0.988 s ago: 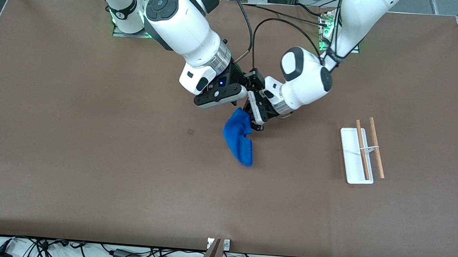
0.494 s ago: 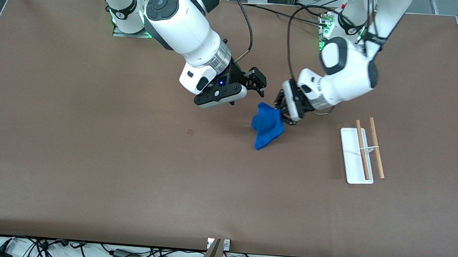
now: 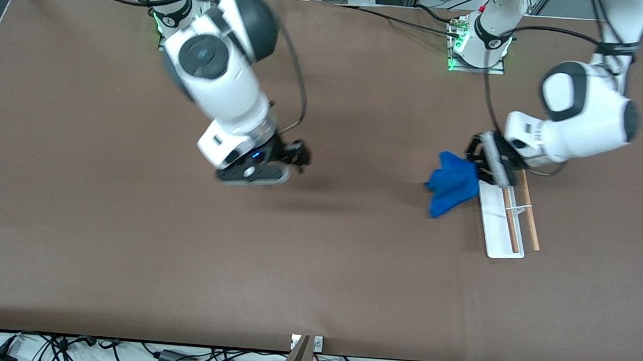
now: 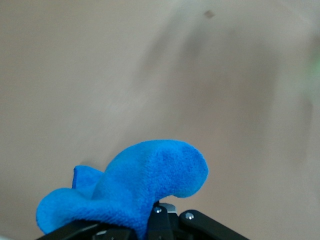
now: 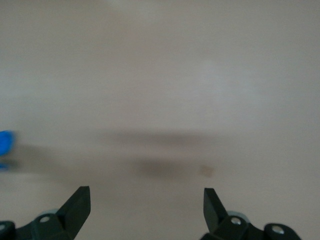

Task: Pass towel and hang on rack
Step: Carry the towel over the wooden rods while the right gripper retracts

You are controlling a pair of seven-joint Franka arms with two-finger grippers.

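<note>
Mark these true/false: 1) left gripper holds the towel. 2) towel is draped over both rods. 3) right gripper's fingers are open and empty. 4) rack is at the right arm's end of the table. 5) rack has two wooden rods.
1) True: the left gripper is shut on the towel, over the edge of the rack.
2) False: the towel hangs bunched from the gripper, beside the rack; both rods are bare.
3) True: the right gripper is open over bare table, holding nothing.
4) False: the rack stands toward the left arm's end.
5) True: two light-brown rods run parallel above its white base.
</note>
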